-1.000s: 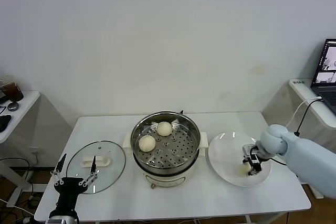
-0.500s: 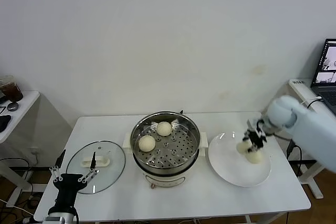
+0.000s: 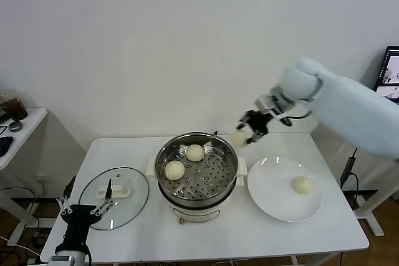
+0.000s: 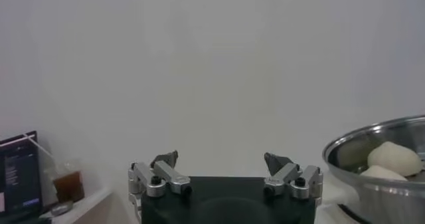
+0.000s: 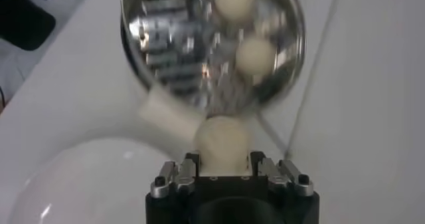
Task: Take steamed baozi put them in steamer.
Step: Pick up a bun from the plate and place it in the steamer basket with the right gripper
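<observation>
Right gripper (image 3: 248, 133), clamped on a baozi (image 3: 239, 138), hangs above the table just beside the steamer's (image 3: 197, 172) right rim; the tray lies leftward and below. Left gripper (image 3: 80, 209) waits wide by the lid (image 3: 116, 189).

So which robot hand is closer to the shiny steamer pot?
The right. The right gripper hangs in the air just past the steamer rim, holding a baozi. The left gripper waits open beyond the glass lid, near the table's front edge.
</observation>
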Tool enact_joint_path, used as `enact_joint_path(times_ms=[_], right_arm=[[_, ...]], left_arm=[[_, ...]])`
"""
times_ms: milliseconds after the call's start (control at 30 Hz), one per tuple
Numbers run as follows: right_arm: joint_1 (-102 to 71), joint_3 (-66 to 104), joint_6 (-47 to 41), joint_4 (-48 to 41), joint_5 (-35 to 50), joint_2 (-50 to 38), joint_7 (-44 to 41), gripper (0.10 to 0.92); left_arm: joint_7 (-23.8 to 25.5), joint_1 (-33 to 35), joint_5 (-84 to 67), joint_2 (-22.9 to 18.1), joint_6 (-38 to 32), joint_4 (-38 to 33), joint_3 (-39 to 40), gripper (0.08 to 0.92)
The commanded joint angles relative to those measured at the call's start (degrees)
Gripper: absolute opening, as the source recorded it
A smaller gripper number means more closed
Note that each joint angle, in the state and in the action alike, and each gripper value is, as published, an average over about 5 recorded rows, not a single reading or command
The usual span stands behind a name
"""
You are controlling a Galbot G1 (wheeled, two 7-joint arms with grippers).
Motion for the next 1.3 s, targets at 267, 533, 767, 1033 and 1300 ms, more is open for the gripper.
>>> enact_joint_path(times_ms=[267, 533, 767, 1033, 1300], right_arm=[[3.2, -14.0, 18.7, 1.0, -5.2, 16.0, 3.0, 0.473], [0.3, -16.1, 25.8, 0.7, -17.1, 17.2, 4.1, 0.485], [-2.3, -14.2, 29.7, -0.1, -25.0, 17.1, 6.0, 0.505], [-2.4, -14.6, 29.7, 1.1, -22.8, 15.9, 6.0, 0.516], [-2.2, -14.5, 29.3, 1.6, -21.2, 15.1, 6.5, 0.601]], left_arm=[[0.0, -0.3, 0.0, -0.2, 0.1, -0.1, -0.5, 0.823], [-0.1, -0.4, -0.2, -0.4, 0.0, 0.2, -0.9, 0.823], [-0.2, -0.7, -0.3, -0.5, 0.0, 0.7, -1.1, 0.823], [-0.2, -0.8, -0.3, -0.6, -0.1, 1.1, -1.0, 0.823], [-0.2, -0.9, -0.2, -0.8, -0.1, 1.0, -0.9, 0.823]])
